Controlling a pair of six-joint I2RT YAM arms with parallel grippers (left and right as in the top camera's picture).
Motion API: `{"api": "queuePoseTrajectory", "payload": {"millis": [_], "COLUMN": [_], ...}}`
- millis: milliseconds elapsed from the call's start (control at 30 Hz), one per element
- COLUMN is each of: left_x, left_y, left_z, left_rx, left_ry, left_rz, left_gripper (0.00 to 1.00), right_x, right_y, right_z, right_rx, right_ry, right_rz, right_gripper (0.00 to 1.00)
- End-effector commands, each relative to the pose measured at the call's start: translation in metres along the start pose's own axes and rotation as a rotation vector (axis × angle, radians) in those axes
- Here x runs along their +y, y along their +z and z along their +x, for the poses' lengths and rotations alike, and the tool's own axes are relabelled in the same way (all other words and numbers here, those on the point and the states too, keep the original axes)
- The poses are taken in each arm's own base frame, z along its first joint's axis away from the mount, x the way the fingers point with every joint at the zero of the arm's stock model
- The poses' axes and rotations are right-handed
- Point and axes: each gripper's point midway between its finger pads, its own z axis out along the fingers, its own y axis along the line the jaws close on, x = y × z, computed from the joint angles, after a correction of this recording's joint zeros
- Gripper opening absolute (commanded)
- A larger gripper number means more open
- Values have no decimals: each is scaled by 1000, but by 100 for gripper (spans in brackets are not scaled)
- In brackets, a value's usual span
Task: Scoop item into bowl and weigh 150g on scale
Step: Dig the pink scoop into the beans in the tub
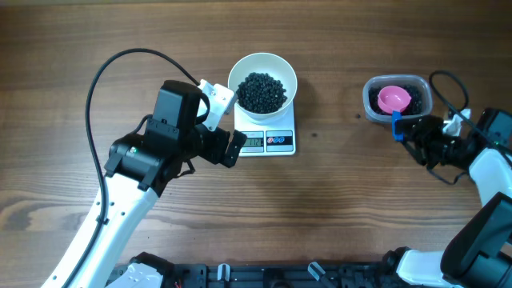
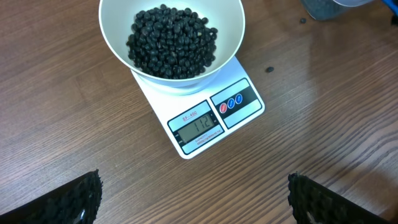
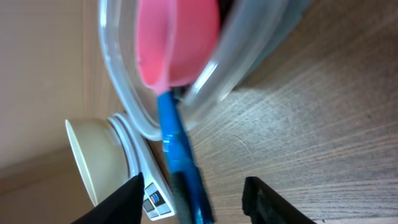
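Right gripper (image 3: 194, 196) straddles the pink scoop's (image 3: 177, 37) blue handle (image 3: 177, 140), jaws apart, poised for more from the tub (image 1: 370, 100) at the scale's (image 1: 280, 148) 3 o'clock. Beads (image 1: 262, 91) fill the bowl (image 1: 237, 70) on the scale. Left gripper (image 2: 193, 205), wide open, hovers at 8 o'clock, leaving the display (image 2: 198, 126) unobstructed.

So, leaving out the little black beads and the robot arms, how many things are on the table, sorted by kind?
Containers: 2, the white bowl and the clear plastic tub
Scales: 1, the white kitchen scale
Scoops: 1, the pink scoop
Total: 4
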Motion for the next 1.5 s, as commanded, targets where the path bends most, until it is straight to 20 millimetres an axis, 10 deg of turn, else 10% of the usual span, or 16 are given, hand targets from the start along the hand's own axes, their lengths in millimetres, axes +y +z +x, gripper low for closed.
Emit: {"api": "queuePoseTrajectory", "payload": {"millis": [0,567,1467], "left_x": [-4,-4,-4], "left_y": [-3,-3,-3], "left_z": [-7,-7,-7], "left_rx": [-17,-17,-17], "left_ry": [0,0,0], "left_rz": [17,17,17], "left_gripper": [100,100,100], "right_x": [-9,10,31], "right_y": [9,8,3], "right_z": [11,2,5], "right_rx": [27,14,54], "right_ry": [53,90,135], "right_rz": [-7,-97,-202], "right_gripper": [51,46,6]}}
